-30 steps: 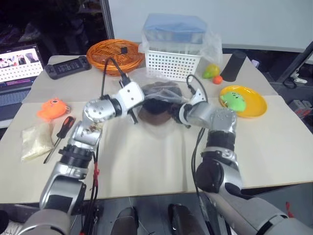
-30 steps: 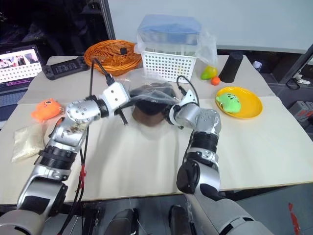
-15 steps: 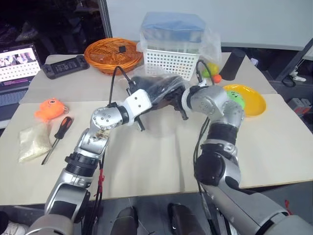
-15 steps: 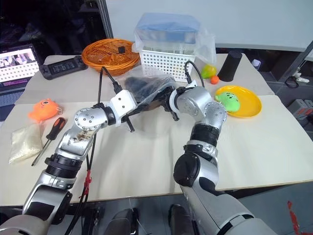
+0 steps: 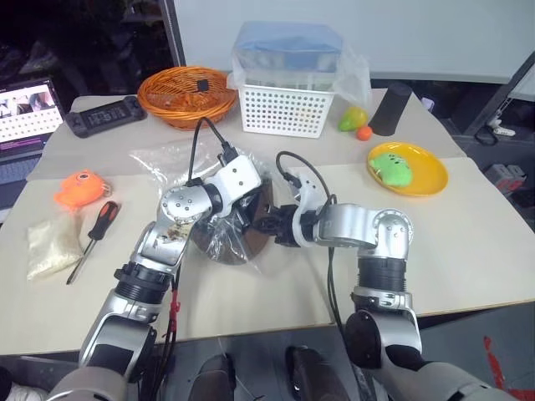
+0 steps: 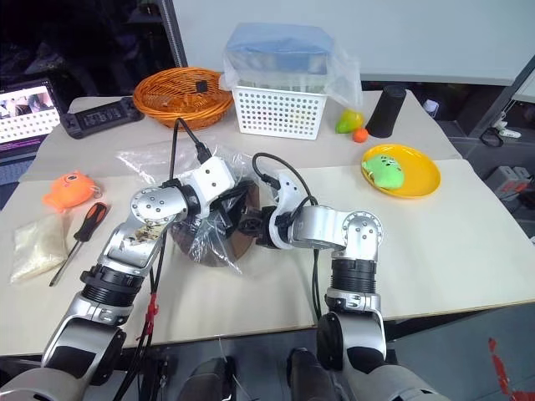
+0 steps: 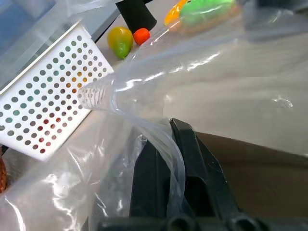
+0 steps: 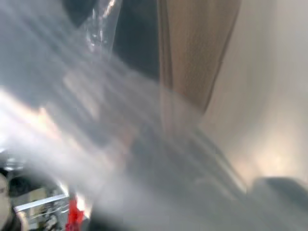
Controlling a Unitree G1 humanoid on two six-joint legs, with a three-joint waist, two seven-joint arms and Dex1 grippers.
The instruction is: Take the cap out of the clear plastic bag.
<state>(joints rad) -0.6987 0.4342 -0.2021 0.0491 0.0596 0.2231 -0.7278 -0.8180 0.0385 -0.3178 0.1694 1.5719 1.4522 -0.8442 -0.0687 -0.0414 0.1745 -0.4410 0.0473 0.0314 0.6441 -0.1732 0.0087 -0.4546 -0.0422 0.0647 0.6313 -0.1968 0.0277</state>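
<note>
You pulled the cap (image 5: 242,238) and clear plastic bag (image 5: 180,163) back, well away from the white basket (image 5: 287,107). Left gripper (image 7: 168,159) stayed clamped on bag film; right gripper (image 5: 266,224) was closed at the cap, which remained bagged.

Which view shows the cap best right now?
The right eye view: the cap shows as a brown disc under the clear plastic bag. The left wrist view catches a brown edge; the right wrist view is blurred.

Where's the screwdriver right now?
In the left eye view the screwdriver lies on the table's left side, just right of the packet of white grains, left of the left arm.
</note>
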